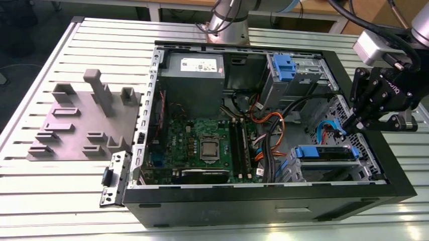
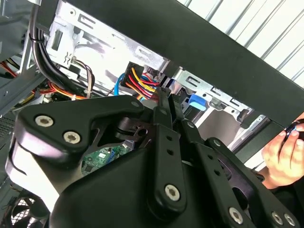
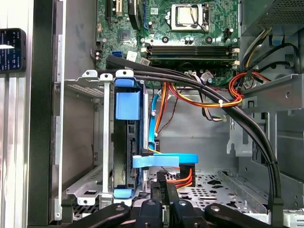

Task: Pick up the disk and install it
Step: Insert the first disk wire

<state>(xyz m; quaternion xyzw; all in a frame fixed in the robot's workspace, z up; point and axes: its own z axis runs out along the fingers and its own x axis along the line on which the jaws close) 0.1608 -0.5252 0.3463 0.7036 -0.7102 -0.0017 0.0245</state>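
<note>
Visibly, the jaws [image 3: 164,187] were nearly closed and held a blue cable at its connector end, poised inside the open computer case [image 1: 375,165] at the right of the exterior view. Just beyond their tips in the first wrist view ran the flat blue cable [image 3: 164,160] and a bundle of red and orange wires [image 3: 183,178]. The disk [image 3: 128,142] sat in its metal bay [image 3: 85,137] at the lower left of that frame, blue carrier edge showing; in the exterior view it lay at the lower right of the case. Thick black cables [image 3: 199,88] crossed above it. Further out lay the motherboard [image 1: 204,143], and a grey fixture plate [image 1: 84,123] rested on the slatted bench [image 1: 40,181]. A person's hand [image 2: 285,159] showed at the second wrist view's right edge.
</note>
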